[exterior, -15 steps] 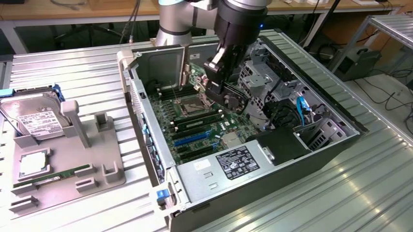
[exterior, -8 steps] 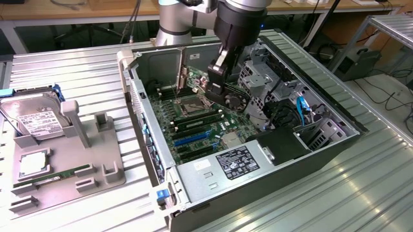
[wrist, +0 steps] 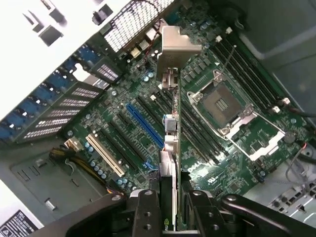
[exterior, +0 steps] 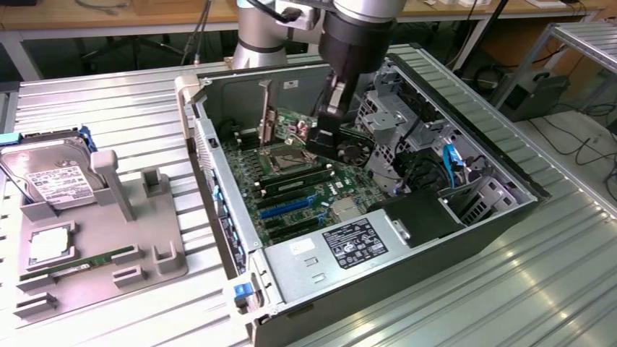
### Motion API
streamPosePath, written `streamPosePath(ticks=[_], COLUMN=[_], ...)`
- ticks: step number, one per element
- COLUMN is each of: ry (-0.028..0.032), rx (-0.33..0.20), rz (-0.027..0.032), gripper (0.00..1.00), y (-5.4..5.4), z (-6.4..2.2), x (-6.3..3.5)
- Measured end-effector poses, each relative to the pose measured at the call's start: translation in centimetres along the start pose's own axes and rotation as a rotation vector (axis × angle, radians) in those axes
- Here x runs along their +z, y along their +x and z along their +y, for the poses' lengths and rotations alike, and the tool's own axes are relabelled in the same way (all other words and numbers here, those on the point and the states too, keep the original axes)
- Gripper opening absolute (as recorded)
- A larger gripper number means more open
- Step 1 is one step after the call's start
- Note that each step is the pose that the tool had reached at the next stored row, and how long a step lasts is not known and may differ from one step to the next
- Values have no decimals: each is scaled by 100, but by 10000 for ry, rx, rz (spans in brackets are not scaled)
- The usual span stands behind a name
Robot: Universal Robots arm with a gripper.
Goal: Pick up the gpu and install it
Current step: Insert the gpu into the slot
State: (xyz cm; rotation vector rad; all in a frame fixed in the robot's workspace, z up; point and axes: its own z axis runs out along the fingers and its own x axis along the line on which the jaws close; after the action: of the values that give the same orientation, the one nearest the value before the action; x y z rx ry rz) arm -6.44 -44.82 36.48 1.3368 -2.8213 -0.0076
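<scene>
1. At the exterior view's left, a grey moulded holder is seen on the ribbed metal bench. A silver hard drive with a white label, a square chip and a slim green memory stick are carried in it.
2. Toward the middle, an open computer case of grey sheet metal is laid on its side, and its green motherboard is exposed, lined with long black and blue slots.
3. The gpu — a thin flat card with a silver bracket at one end — is held upright on edge over the motherboard, the bracket toward the perforated rear wall.
4. The black tool is clamped on the gpu's end opposite the bracket; in the wrist view one of the fingers is pressed to each face.
5. Whether the card's lower edge is seated in a slot cannot be told.
6. Further right, a bare metal drive cage and a blue cable are seen inside the case.
</scene>
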Motion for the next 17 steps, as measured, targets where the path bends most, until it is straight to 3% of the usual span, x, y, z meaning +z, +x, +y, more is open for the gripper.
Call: streamPosePath(ticks=[11,15,17], ry=[37,58,63], rx=[-2381,-3656,-4038], rz=[31,47,52], gripper=[26,26,26], y=[-2,-3,-3], z=[-1,-2,-2], x=[114,172,189])
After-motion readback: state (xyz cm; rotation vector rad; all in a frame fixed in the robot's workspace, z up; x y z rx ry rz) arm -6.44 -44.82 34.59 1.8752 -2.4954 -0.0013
